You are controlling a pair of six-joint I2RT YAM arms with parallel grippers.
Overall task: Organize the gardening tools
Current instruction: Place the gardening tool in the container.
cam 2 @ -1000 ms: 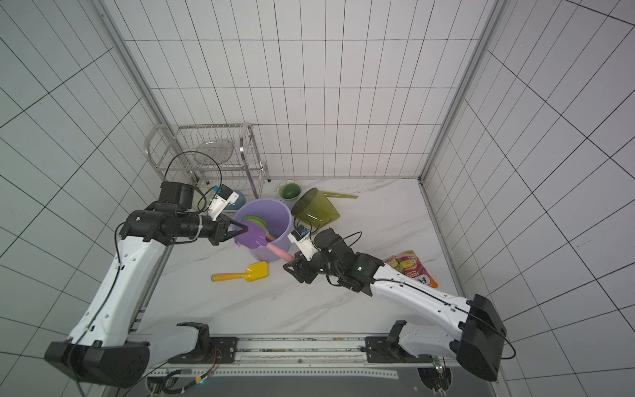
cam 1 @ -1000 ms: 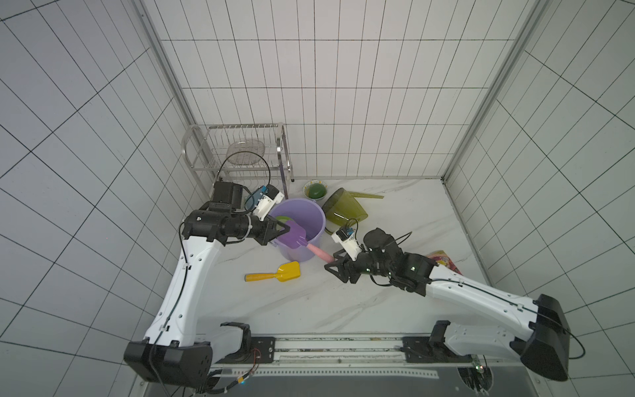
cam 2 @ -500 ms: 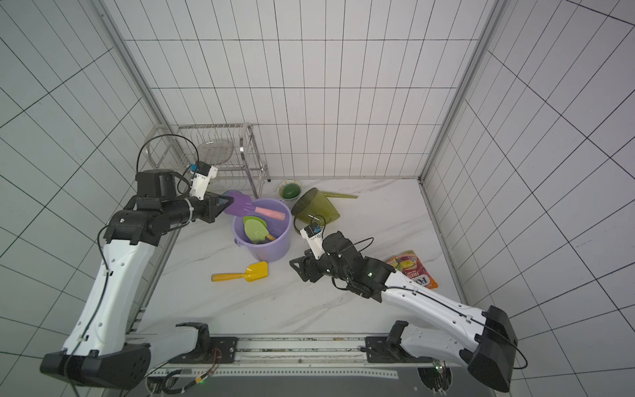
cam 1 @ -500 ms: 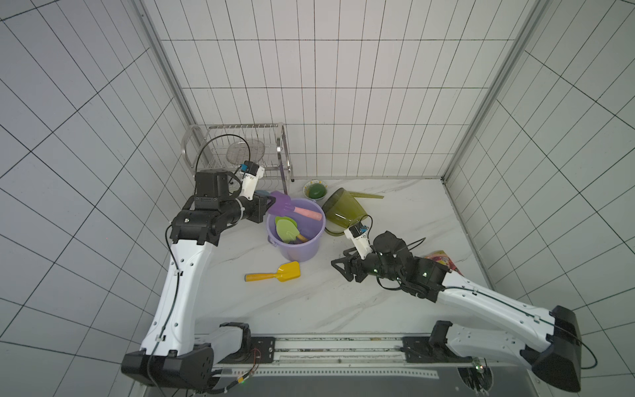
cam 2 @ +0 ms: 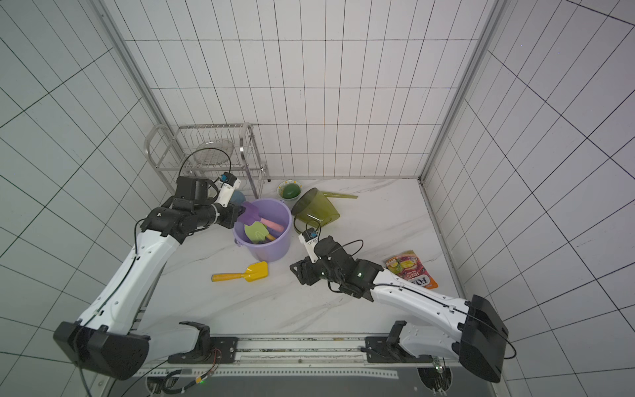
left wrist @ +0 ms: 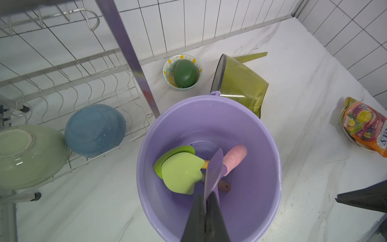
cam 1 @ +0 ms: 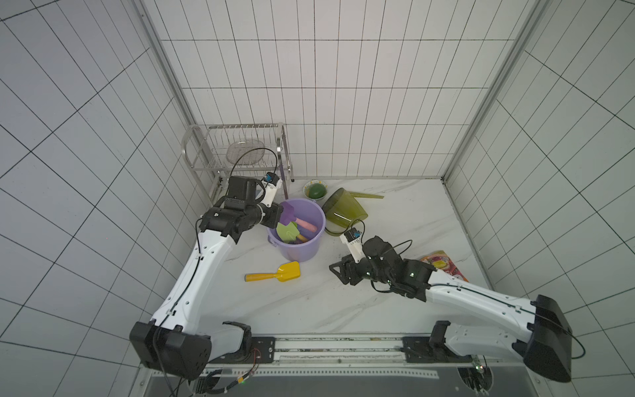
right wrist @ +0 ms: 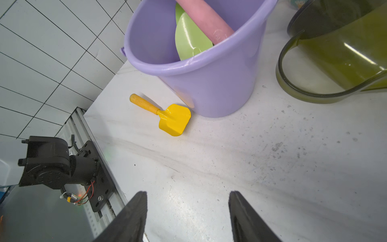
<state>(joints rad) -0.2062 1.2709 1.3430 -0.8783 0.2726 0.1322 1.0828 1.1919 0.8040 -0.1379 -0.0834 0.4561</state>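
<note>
Two arms: both are leaning in over a white marbled tabletop from a rail at its near edge.
Room: white tiled walls are closing in the tabletop on three sides; a wire dish rack is standing in the far left corner.
Left side: the left gripper is pinching the blade of the purple scoop, whose pink handle is dipping into the purple bucket.
Right side: the right gripper is hovering over bare tabletop, jaws wide apart and holding nothing.
Loose tool: the yellow scoop is lying flat just beside the bucket's base.
Behind the bucket: the watering can is lying tipped on its side.
Left wrist view alone: the pale-green spade is overlapping the bright-green trowel inside the bucket; a green bowl is sitting upturned in the rack.
Right wrist view alone: dark specks are showing across the tabletop.
</note>
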